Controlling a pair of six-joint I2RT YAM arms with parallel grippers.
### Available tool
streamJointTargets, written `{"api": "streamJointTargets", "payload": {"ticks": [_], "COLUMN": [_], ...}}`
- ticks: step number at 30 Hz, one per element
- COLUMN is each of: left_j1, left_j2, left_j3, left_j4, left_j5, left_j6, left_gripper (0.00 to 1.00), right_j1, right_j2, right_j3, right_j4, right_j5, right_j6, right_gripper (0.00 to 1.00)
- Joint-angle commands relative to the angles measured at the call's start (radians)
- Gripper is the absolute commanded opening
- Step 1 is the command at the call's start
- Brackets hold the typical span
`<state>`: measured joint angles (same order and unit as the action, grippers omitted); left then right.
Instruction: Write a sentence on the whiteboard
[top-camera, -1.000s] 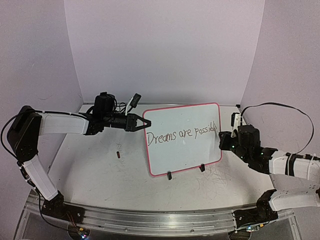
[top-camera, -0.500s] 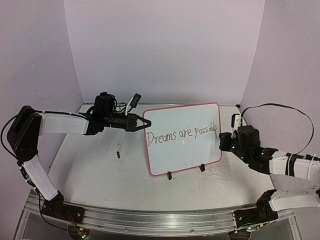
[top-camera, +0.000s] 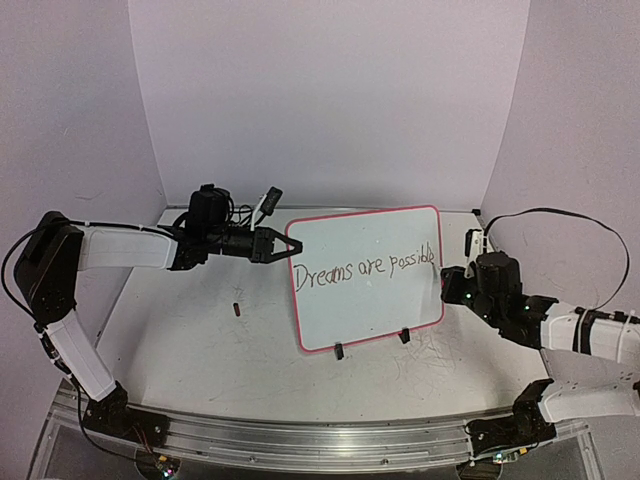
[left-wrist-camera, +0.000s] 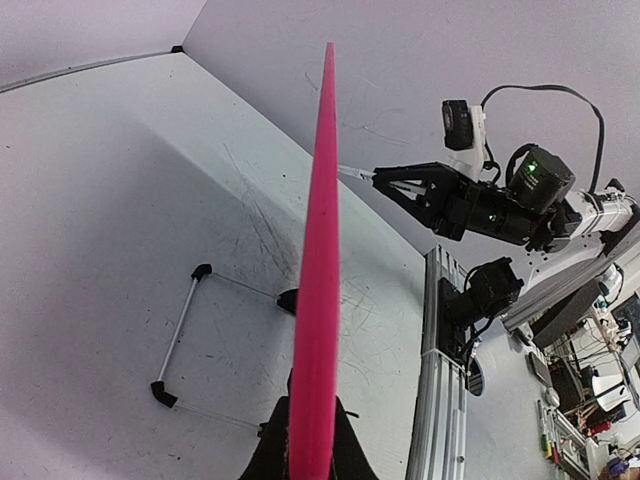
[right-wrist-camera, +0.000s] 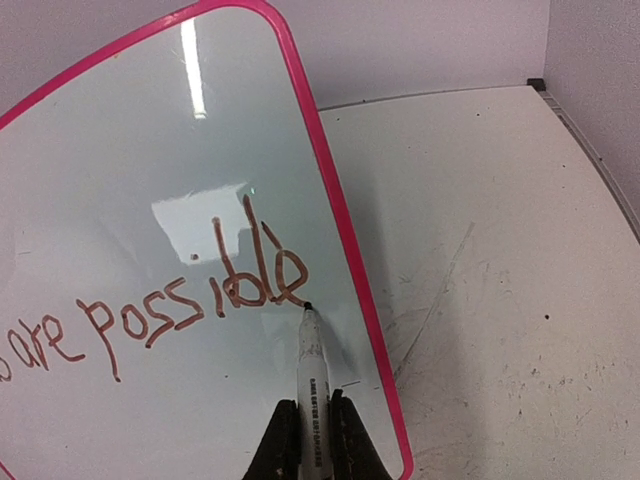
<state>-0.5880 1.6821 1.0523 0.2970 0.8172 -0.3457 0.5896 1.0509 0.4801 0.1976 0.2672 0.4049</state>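
Note:
The whiteboard (top-camera: 365, 280), white with a pink rim, stands upright on two black clip feet mid-table. The sentence (top-camera: 362, 268) "Dreams are possible" runs across it; its end "possible" shows in the right wrist view (right-wrist-camera: 200, 300). My left gripper (top-camera: 278, 243) is shut on the board's left edge, seen edge-on as a pink strip (left-wrist-camera: 318, 300) in the left wrist view. My right gripper (top-camera: 447, 280) is shut on a white marker (right-wrist-camera: 312, 390). The marker tip touches the board at the tail of the last "e".
A small dark red cap (top-camera: 236, 309) lies on the table left of the board. A wire stand (left-wrist-camera: 180, 340) behind the board shows in the left wrist view. The table surface (top-camera: 200, 340) is scuffed with grey scribbles. An aluminium rail (top-camera: 320, 435) runs along the near edge.
The right gripper with the marker has shifted slightly down and right along the board's right side, finishing the last letter. The left arm and board have not moved.

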Motion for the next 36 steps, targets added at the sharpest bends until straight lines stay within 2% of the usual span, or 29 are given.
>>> {"api": "streamJointTargets", "payload": {"ticks": [1,6,23,32,36], "left_j1": [0.001,0.001,0.0,0.001,0.002], "left_j2": [-0.034,-0.032,-0.029,-0.032,-0.041], "left_j3": [0.014,0.014,0.014,0.02,0.023], "left_j4": [-0.022,-0.022,-0.024,-0.028,-0.035], "left_j5": [-0.027,-0.027,-0.024,-0.043,-0.058], "left_j6": [0.022,0.022,0.024,0.022,0.022], "left_gripper": [0.0,0.0,0.0,0.0,0.13], "right_j1": [-0.005,-0.004,-0.009,-0.01,-0.009], "right_j2": [-0.051,-0.069,0.025,-0.221,-0.321], "right_j3": [-0.004,-0.005,0.018,0.074,0.089], "right_j4": [-0.009,-0.003,0.052,-0.179,-0.196], "right_j5": [0.008,0.013,0.057,0.031,0.041], "right_j6": [-0.003,-0.003,-0.016,0.004,-0.031], "right_gripper": [0.0,0.0,0.0,0.0,0.0]}}
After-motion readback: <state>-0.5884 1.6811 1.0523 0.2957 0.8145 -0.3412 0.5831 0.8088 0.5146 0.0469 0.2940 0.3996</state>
